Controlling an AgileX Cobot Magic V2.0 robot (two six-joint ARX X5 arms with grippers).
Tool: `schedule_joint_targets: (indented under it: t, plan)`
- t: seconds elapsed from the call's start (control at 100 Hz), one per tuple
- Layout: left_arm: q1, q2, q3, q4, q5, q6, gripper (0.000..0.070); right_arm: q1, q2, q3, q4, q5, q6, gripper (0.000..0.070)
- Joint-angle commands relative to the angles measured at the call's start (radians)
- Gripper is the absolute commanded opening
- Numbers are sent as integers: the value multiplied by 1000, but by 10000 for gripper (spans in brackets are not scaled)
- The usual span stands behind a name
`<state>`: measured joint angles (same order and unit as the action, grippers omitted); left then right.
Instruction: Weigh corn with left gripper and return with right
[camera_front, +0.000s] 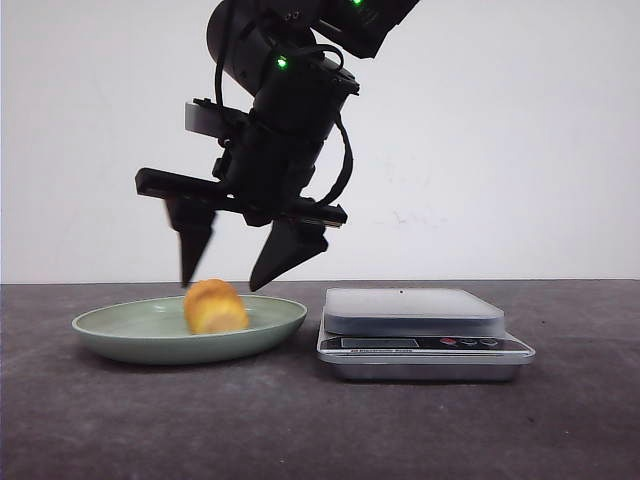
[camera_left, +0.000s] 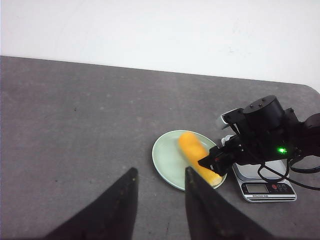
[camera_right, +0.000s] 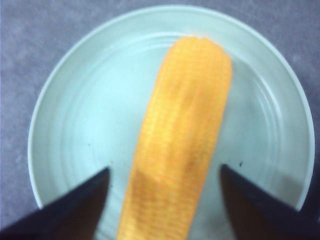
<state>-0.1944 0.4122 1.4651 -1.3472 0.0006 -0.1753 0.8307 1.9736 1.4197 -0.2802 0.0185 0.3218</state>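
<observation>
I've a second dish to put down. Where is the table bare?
Bare: the wide strip of table in front of the plate and scale, plus the ends left of the plate and right of the scale. Crowded: the plate, where the right gripper hangs open over the corn; the plate-scale gap is narrow.

Long yellow-orange corn cob (camera_front: 215, 307) lying in shallow pale green plate (camera_front: 120, 330) on grey desk (camera_front: 320, 430), silver digital scale (camera_front: 425, 335) just beside plate at 3 o'clock, black gripper (camera_front: 235, 275) above corn
</observation>
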Motion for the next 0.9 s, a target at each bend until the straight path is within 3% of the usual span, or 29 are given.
schedule_joint_targets:
  t: [0.0, 0.28, 0.46, 0.64, 0.89]
  plan:
    - [0, 6, 15, 8, -1, 6, 161, 10, 26, 23, 16, 1, 12, 559]
    - [0, 6, 15, 8, -1, 6, 161, -13, -102, 28, -2, 7, -31, 552]
    - [0, 6, 15, 8, -1, 7, 162, -42, -296, 28, -129, 23, -124, 551]
    - [0, 6, 15, 9, -1, 8, 162, -59, -563, 28, -308, 101, -184, 551]
    - [0, 6, 15, 8, -1, 7, 162, -59, -961, 28, -561, 307, -236, 551]
